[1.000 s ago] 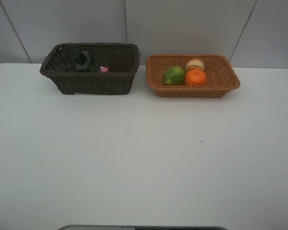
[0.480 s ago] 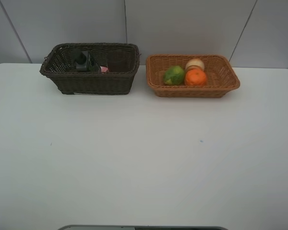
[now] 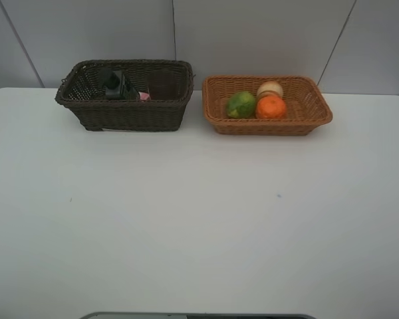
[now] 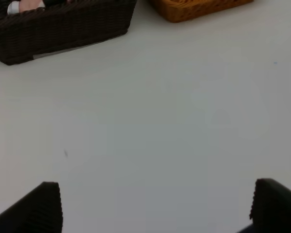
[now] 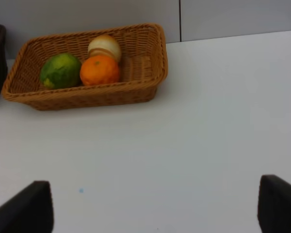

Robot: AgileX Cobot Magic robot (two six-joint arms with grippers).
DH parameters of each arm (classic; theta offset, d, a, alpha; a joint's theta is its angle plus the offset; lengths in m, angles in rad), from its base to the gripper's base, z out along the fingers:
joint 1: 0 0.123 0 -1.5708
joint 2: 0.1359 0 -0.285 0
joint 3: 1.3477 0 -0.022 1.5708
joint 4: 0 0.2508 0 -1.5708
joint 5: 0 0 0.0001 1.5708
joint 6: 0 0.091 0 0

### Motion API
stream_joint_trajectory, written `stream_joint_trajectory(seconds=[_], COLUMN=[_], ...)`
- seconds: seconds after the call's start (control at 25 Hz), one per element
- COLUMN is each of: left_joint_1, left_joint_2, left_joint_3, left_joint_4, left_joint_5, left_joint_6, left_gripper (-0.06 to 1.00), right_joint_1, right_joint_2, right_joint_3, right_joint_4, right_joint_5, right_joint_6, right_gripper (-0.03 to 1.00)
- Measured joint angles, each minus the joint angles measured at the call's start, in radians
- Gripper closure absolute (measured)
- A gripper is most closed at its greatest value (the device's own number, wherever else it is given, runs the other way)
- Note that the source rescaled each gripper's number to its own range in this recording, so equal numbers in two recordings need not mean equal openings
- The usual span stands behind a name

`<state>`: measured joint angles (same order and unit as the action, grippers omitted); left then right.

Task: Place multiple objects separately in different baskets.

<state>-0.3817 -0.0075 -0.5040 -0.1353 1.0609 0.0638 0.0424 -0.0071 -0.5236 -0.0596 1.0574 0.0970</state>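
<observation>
The orange-tan basket [image 3: 316,116] at the back right holds the green lime [image 3: 241,104], the orange [image 3: 270,107] and the pale peach-like fruit [image 3: 270,88]; all show in the right wrist view too: basket [image 5: 145,63], lime [image 5: 60,70], orange [image 5: 99,70], peach [image 5: 105,46]. The dark brown basket [image 3: 126,114] at the back left holds the dark green bottle [image 3: 118,85], the pink bottle [image 3: 144,96] and the mauve cup [image 3: 163,84]. The pink bottle's white cap [image 4: 13,7] shows in the left wrist view. My left gripper [image 4: 157,206] and right gripper [image 5: 155,206] are open and empty, both out of the high view.
The white table [image 3: 199,219] stretches from the baskets to the front edge. A grey panelled wall [image 3: 253,33] stands behind the baskets. A dark bar [image 3: 199,316] lies along the front edge.
</observation>
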Motion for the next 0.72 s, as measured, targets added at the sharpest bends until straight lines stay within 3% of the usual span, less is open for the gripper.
stream_joint_trajectory(seconds=[0.12, 0.48, 0.72], left_joint_1=[0.056, 0.418, 0.443], left_joint_2=[0.000, 0.000, 0.000], left_joint_3=[0.000, 0.000, 0.000], left_joint_4=[0.000, 0.000, 0.000], left_joint_5=[0.000, 0.000, 0.000], left_joint_6=[0.000, 0.000, 0.000], left_gripper=[-0.06, -0.06, -0.06], right_joint_1=[0.000, 0.000, 0.000], right_joint_2=[0.000, 0.000, 0.000], right_joint_3=[0.000, 0.000, 0.000], right_joint_4=[0.000, 0.000, 0.000], right_joint_5=[0.000, 0.000, 0.000], right_joint_6=[0.000, 0.000, 0.000], right_gripper=[0.14, 0.14, 0.14])
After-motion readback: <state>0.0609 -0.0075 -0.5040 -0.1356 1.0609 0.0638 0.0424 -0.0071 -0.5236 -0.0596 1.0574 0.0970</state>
